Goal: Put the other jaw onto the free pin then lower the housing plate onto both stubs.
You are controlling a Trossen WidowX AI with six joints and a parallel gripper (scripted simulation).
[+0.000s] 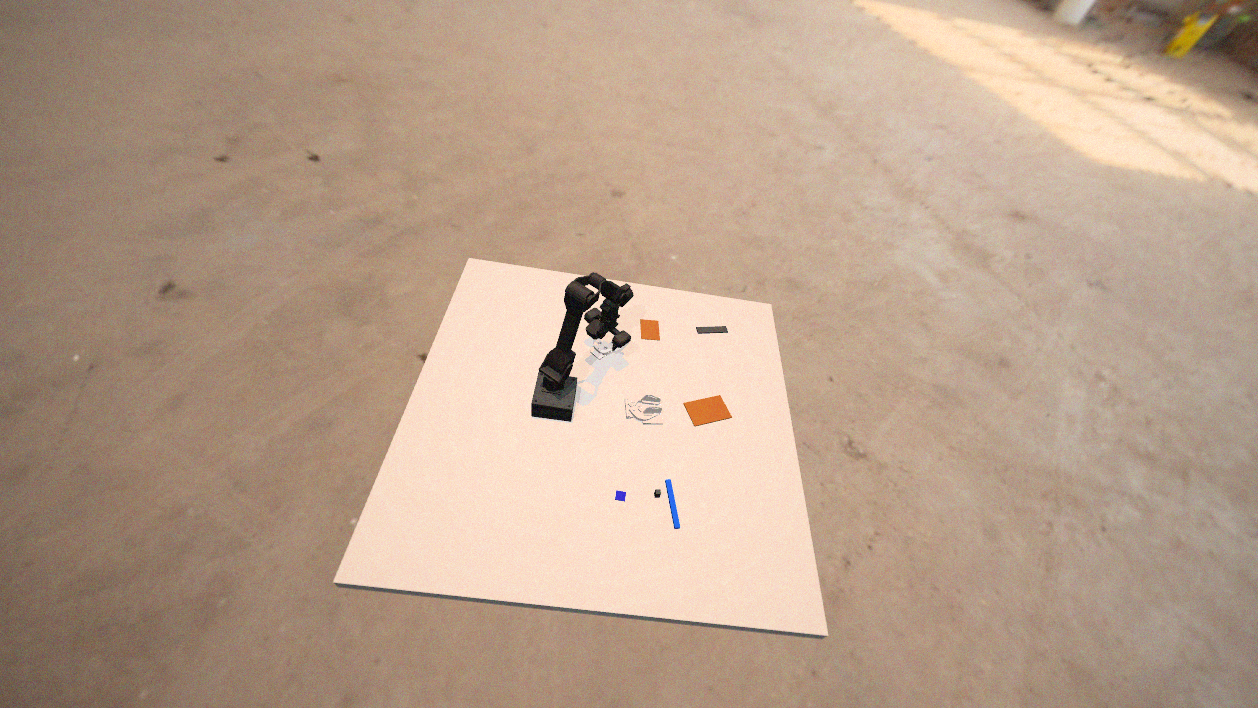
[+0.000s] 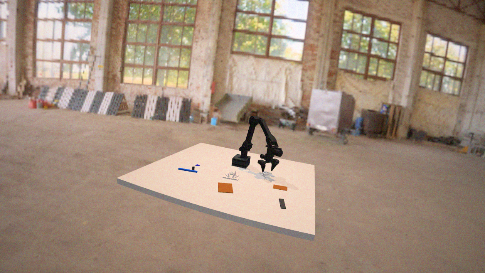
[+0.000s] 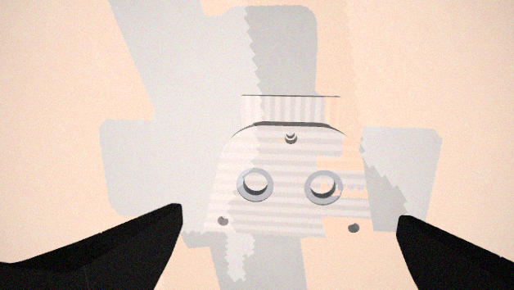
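The white housing plate (image 1: 602,351) (image 2: 266,174) (image 3: 278,157) lies on the table near the arm. The wrist view shows its two large ringed holes, several small holes and a toothed-looking edge strip beyond it. My gripper (image 1: 608,338) (image 2: 267,171) (image 3: 286,219) is open and empty above the plate, its fingertips apart beyond the plate's two sides. The white base assembly (image 1: 645,409) (image 2: 232,176) stands apart from the plate, with jaw-like pieces rising from it. The top and exterior views are too small to tell which jaw sits on a pin or whether the teeth mesh.
A small orange plate (image 1: 649,329) (image 2: 280,187) and a dark bar (image 1: 712,330) (image 2: 282,203) lie beyond the housing plate. A larger orange plate (image 1: 707,410) (image 2: 225,187) lies beside the base assembly. A blue bar (image 1: 672,504) (image 2: 187,170), small black block (image 1: 656,493) (image 2: 193,167) and blue square (image 1: 620,495) (image 2: 197,165) lie farther off.
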